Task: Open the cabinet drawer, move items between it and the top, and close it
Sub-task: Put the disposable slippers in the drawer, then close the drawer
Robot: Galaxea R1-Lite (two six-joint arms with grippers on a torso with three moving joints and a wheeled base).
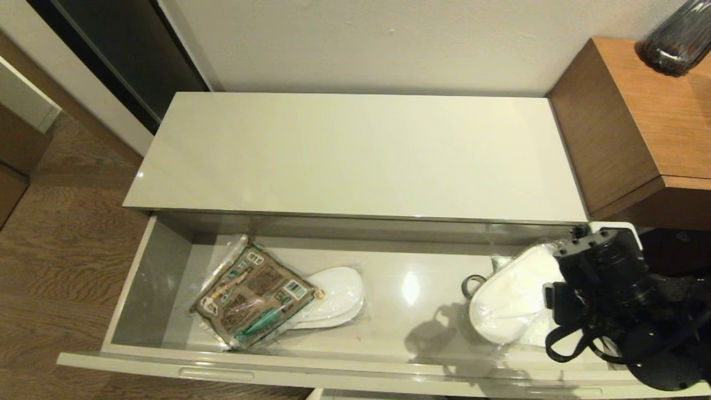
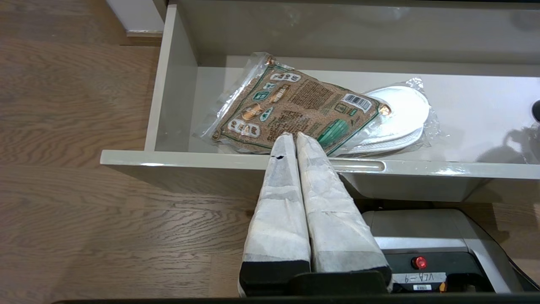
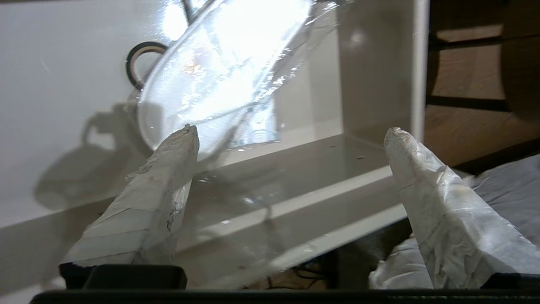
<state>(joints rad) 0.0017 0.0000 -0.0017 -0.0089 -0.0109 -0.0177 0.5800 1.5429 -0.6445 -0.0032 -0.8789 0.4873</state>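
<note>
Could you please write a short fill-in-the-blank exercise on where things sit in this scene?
1. The cabinet drawer is pulled ____.
2. The printed packet lies partly on a wrapped pair of ____.
3. The right end effector has its fingers ____, above the drawer's front edge near the other slipper pair.
4. The black tape roll lies inside the ____, not on the top.

Missing words: open; slippers; open; drawer

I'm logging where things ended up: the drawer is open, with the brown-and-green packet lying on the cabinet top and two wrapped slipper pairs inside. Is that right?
Not quite. The brown-and-green packet is not on the cabinet top; the head view shows it inside the open drawer, overlapping the left wrapped slipper pair. The other slipper pair lies at the right end.
</note>
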